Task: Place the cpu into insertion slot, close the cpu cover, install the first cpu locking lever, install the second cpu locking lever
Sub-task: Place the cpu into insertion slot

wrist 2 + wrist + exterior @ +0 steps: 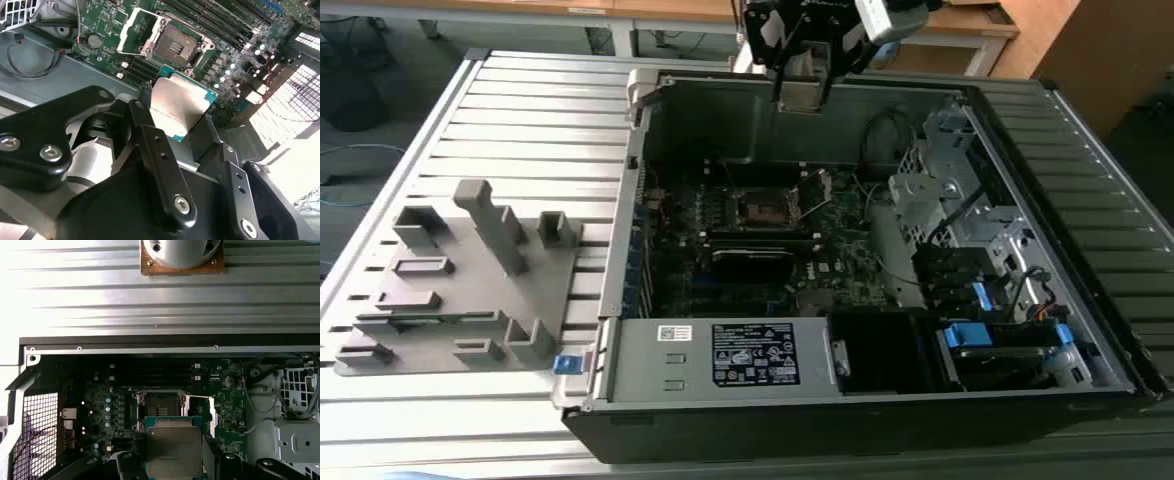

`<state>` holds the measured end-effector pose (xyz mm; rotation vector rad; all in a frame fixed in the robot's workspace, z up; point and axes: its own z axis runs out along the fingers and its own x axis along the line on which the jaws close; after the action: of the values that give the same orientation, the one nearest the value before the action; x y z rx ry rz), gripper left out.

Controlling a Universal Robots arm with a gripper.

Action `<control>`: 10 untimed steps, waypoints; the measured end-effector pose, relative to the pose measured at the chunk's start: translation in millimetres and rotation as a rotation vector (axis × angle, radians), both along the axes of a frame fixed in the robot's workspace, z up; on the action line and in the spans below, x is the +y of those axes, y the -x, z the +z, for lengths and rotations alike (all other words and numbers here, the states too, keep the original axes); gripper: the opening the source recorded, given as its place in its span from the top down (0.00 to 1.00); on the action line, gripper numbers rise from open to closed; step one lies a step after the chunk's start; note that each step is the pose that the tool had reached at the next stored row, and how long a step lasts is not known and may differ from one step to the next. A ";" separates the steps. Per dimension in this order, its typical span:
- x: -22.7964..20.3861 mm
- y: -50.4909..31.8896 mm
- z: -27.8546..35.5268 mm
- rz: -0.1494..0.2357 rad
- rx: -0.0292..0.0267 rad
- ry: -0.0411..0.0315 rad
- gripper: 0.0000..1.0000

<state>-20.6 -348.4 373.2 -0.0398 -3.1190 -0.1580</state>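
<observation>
Well above the insertion slot (pixel 175 45), the cpu (pixel 182 107) hangs clamped in the gripper (pixel 801 95); the cpu cover (pixel 136 31) stands open beside it. Placing is the step in hand; I judge it calls for squaring chip to socket.

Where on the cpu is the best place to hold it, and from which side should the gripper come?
By two opposite thin edges, coming from the metal-face side. The cpu is a thin flat square, so probably only its edges give parallel faces to pinch, and this leaves the underside free. In the second wrist view the gripper holds it that way.
</observation>
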 end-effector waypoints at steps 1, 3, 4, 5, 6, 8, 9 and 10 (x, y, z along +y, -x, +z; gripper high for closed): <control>0.0 0.0 0.0 0.000 0.0000 0.0000 0.46; 0.0 0.0 0.0 0.000 0.0000 -0.0020 0.46; 0.0 0.0 -0.1 0.000 0.0000 -0.0021 0.46; 0.0 0.0 -0.1 0.000 0.0001 -0.0020 0.46; 0.0 0.0 -0.4 0.000 0.0000 -0.0022 0.46; 0.0 0.0 -1.0 0.000 0.0000 -0.0022 0.46; 0.0 0.0 -1.4 0.000 0.0000 -0.0021 0.46; 0.0 0.0 -1.7 0.000 0.0000 -0.0021 0.46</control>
<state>-20.6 -348.4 371.6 -0.0398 -3.1188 -0.1612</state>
